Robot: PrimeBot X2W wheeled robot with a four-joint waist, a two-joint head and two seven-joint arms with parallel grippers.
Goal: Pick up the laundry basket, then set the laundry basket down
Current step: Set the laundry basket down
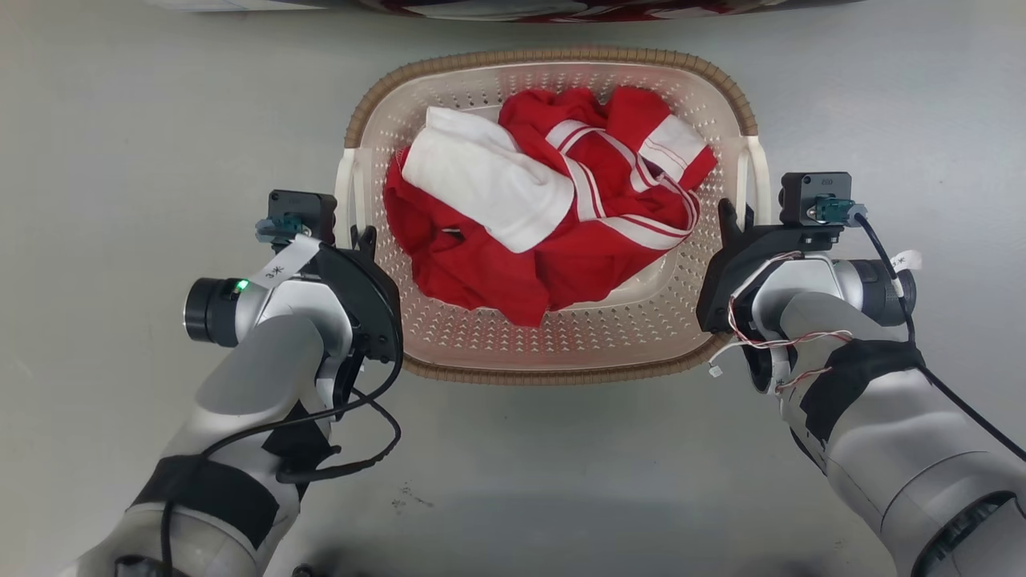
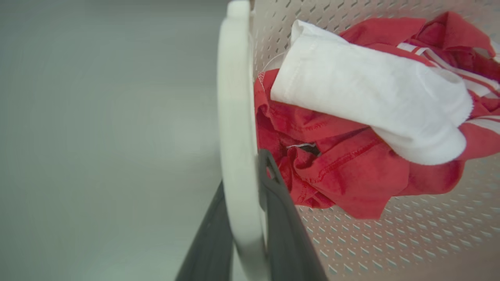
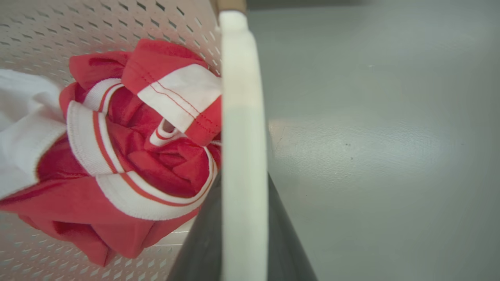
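Well, the laundry basket [image 1: 561, 340] sits dead ahead of the robot at twelve o'clock, cream and perforated with its brown woven-look rim running all the way round. It looks to be resting on the grey floor [image 1: 120, 120], though from above I cannot be sure its base is touching. The left gripper [image 1: 358, 237] is at the basket's nine o'clock side, and its two dark fingers [image 2: 279, 218] straddle the white left handle [image 2: 234, 117], one inside the basket and one outside, both pressed against the plastic, so the jaws are clenched on that handle. The right gripper [image 1: 737, 216] mirrors it at the three o'clock side: the white right handle [image 3: 242, 156] runs straight up between its fingers [image 3: 287, 242], which hug it on both flanks, clamped in the same way. Both pale forearms reach in from about seven and five o'clock, trailing black cable on the left and thin red and white wires on the right. Inside the basket lies a crumpled red garment [image 1: 481, 272] with white striped trim, bunched toward the middle and the two o'clock corner, where a white cuff shows. A folded white cloth [image 1: 481, 180] lies across the top of the red heap, from ten o'clock down toward the centre.
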